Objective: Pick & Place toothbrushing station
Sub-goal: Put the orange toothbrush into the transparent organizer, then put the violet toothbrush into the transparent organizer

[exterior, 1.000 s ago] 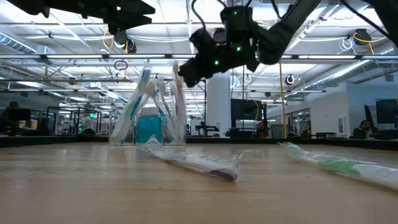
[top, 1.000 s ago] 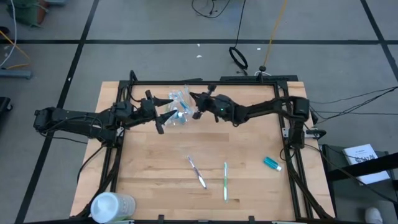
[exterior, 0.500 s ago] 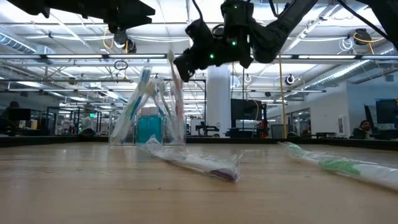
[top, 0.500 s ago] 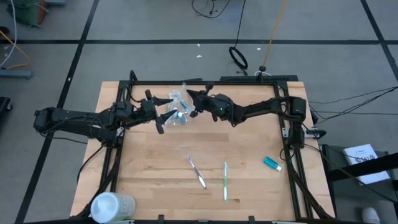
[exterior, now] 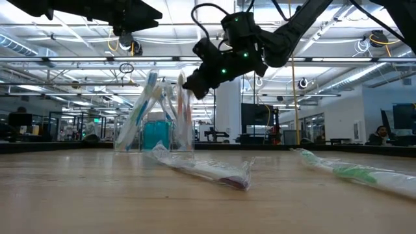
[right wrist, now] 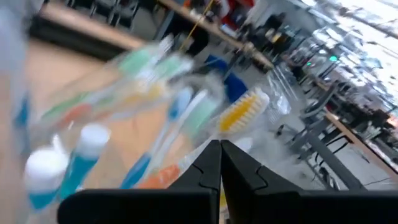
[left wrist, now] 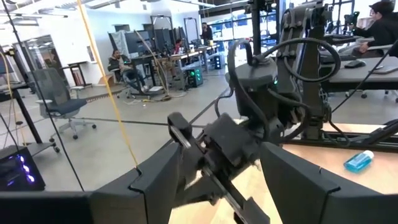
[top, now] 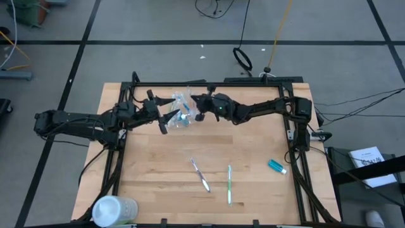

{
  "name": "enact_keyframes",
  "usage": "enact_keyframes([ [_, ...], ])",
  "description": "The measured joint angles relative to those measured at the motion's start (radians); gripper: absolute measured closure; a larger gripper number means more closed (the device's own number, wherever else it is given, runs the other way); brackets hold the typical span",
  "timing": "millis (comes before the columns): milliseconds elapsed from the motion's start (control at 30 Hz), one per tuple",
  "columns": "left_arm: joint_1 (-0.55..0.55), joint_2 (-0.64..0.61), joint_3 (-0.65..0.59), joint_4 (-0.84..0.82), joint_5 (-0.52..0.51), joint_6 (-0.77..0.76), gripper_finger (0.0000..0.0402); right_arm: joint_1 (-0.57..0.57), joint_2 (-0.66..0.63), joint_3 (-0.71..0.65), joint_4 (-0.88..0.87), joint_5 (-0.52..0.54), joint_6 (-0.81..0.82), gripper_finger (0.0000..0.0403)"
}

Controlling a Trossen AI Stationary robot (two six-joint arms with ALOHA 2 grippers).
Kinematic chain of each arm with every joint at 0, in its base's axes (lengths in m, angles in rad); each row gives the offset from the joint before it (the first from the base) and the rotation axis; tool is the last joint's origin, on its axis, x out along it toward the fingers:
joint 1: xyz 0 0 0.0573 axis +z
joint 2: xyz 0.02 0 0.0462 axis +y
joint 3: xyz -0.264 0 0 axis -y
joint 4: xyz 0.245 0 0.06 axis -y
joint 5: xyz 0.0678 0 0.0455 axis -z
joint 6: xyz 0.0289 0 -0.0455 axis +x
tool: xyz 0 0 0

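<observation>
A small clear cup (top: 181, 111) stands at the table's far middle, holding several pastel toothbrushes and teal toothpaste tubes (exterior: 156, 135); it also shows in the low view (exterior: 155, 123). My right gripper (top: 199, 113) is just right of the cup's top, shut on a wrapped toothbrush with yellow bristles (right wrist: 239, 115) that leans into the cup (exterior: 184, 107). My left gripper (top: 167, 118) hangs open just left of the cup and touches nothing. My right gripper pinches the wrapped toothbrush between its two fingertips (right wrist: 212, 155), somewhere along the handle below the bristle head (right wrist: 231, 124). The fingers slant down from the table's right and lie across the brush. The brush stands tilted, its lower part among the other brushes in the cup.
Two wrapped toothbrushes lie on the bare wood nearer the front, one white (top: 200, 175) and one green (top: 229, 185). A teal toothpaste tube (top: 276, 166) lies near the right edge. A bigger white container (top: 114, 209) stands at the near left corner.
My right gripper has first risen a little toward the cup with the toothbrush, then come down. The brush's top, which stood above the other brushes, now sits lower, among them in the cup.
</observation>
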Motion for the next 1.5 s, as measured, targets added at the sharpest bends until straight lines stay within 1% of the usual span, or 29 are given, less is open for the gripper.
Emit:
enact_keyframes([
  [200, 0.0, 0.0, 0.0, -0.002, 0.0, 0.0, 0.0172, 0.028, 0.0, 0.0, -0.146, 0.0, -0.116, 0.0403],
  [367, 0.0, 0.0, 0.0, -0.002, 0.0, -0.033, 0.0172, 0.051, 0.0, 0.0, -0.154, 0.001, -0.182, 0.0403],
  [600, 0.0, 0.0, 0.0, -0.003, 0.0, -0.144, 0.0172, 0.056, -0.001, 0.0, -0.174, 0.009, -0.216, 0.04],
  [700, 0.0, 0.0, 0.0, -0.006, 0.0, -0.196, 0.0172, 0.056, -0.001, 0.0, -0.188, 0.053, -0.167, 0.0388],
  [767, 0.0, 0.001, 0.0, -0.014, 0.0, -0.213, 0.0172, 0.056, -0.001, 0.0, -0.192, 0.058, -0.134, 0.0376],
  [967, 0.0, 0.008, 0.0, -0.059, 0.001, -0.292, 0.0172, 0.058, -0.001, 0.0, -0.193, 0.059, -0.12, 0.0331],
  [1033, 0.0, 0.008, 0.0, -0.073, 0.001, -0.329, 0.0172, 0.065, -0.007, -0.001, -0.202, 0.093, -0.108, 0.0317],
  [1133, -0.002, 0.008, 0.0, -0.112, 0.001, -0.398, 0.0172, 0.083, -0.048, -0.002, -0.307, 0.137, -0.104, 0.0302],
  [1267, -0.015, 0.008, 0.0, -0.153, 0.015, -0.518, 0.0172, 0.112, -0.137, -0.002, -0.545, 0.133, -0.037, 0.0296],
  [1333, -0.035, 0.009, 0.0, -0.154, 0.032, -0.553, 0.0172, 0.121, -0.185, -0.002, -0.659, 0.132, 0.01, 0.0297],
  [1400, -0.067, 0.029, 0.0, -0.135, 0.03, -0.571, 0.0172, 0.125, -0.238, -0.002, -0.754, 0.133, 0.054, 0.0301],
  [1467, -0.108, 0.056, 0.0, -0.1, 0.007, -0.579, 0.0172, 0.127, -0.295, -0.002, -0.837, 0.134, 0.104, 0.0304],
  [1500, -0.13, 0.073, 0.0, -0.06, -0.004, -0.572, 0.0172, 0.127, -0.323, -0.006, -0.869, 0.134, 0.133, 0.0306],
])
